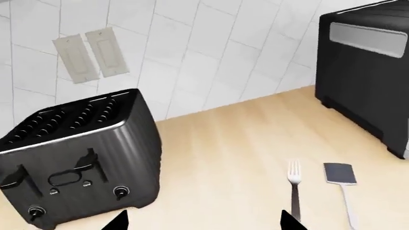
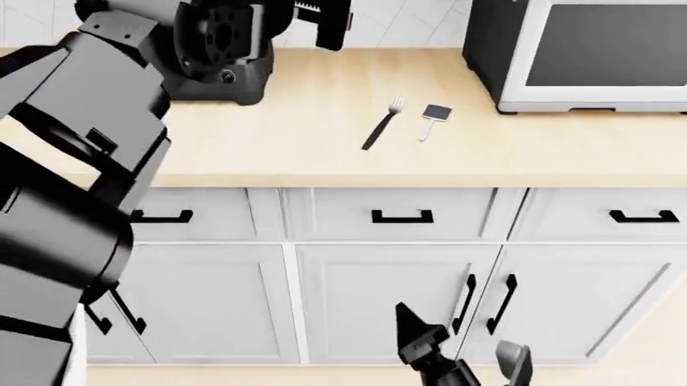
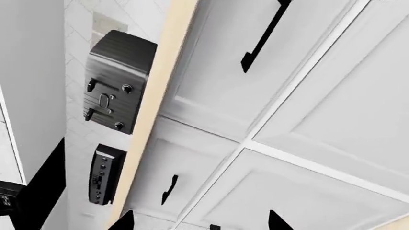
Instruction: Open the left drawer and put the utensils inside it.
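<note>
The fork (image 2: 381, 129) has a black handle and silvery tines and lies on the wooden counter (image 2: 301, 153). Just right of it is the small spatula (image 2: 433, 115) with its dark square head. The left wrist view shows both, fork (image 1: 294, 188) and spatula (image 1: 340, 175), beyond one fingertip. My left gripper (image 1: 204, 223) hangs open over the counter beside the toaster and holds nothing; the head view shows it at the top (image 2: 327, 22). The left drawer (image 2: 204, 215) is shut, partly hidden by my left arm. My right gripper (image 2: 462, 351) is open low before the cabinet doors.
A black toaster (image 2: 220, 76) stands at the counter's back left and a microwave (image 2: 590, 56) at the back right. Two more shut drawer fronts (image 2: 403, 215) run under the counter, with white cabinet doors (image 2: 376, 305) below. The right wrist view shows those doors (image 3: 307, 110).
</note>
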`<state>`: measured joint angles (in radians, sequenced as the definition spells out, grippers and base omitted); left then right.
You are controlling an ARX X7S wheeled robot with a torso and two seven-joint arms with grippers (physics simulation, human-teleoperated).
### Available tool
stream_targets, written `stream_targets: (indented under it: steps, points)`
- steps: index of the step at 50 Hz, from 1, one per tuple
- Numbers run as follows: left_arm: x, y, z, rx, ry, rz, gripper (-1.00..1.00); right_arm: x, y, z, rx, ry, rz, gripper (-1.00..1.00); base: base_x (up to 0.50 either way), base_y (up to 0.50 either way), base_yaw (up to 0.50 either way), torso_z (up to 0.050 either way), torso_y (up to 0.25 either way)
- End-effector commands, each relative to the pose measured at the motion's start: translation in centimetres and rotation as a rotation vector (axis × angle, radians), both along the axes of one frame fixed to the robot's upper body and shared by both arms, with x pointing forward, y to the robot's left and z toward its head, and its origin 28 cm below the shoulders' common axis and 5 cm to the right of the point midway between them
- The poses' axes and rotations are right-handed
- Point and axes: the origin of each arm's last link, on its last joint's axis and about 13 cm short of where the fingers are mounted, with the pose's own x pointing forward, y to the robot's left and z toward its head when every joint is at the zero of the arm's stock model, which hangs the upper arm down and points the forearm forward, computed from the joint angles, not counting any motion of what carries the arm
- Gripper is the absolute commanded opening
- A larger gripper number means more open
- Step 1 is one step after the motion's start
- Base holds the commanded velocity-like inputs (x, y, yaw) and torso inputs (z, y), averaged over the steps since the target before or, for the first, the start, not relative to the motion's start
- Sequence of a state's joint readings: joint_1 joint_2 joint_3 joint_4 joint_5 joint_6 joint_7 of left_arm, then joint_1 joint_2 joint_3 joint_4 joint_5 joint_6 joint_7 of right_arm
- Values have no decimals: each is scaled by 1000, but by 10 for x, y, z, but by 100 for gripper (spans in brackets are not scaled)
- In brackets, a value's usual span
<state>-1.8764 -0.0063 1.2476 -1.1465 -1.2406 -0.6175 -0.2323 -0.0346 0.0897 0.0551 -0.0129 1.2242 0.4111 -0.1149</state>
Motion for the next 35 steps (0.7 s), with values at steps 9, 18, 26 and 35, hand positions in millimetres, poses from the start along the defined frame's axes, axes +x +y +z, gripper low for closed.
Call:
stream_targets:
  steps: [9, 18, 26, 35]
  points:
    - [5, 8, -6, 182, -49, 97, 100, -11, -7, -7, 247, 64, -73, 100, 0, 0, 0, 0, 0]
    - [5, 8, -9, 182, -37, 89, 100, -10, -8, -9, 209, 102, -100, 100, 0, 0, 0, 0, 0]
    - [6, 8, -13, 189, -22, 80, 100, -10, -7, -10, 193, 109, -104, 100, 0, 0, -179, 0, 0]
    - [5, 8, -11, 187, -19, 75, 100, -9, -8, -11, 192, 122, -111, 100, 0, 0, -500, 0, 0]
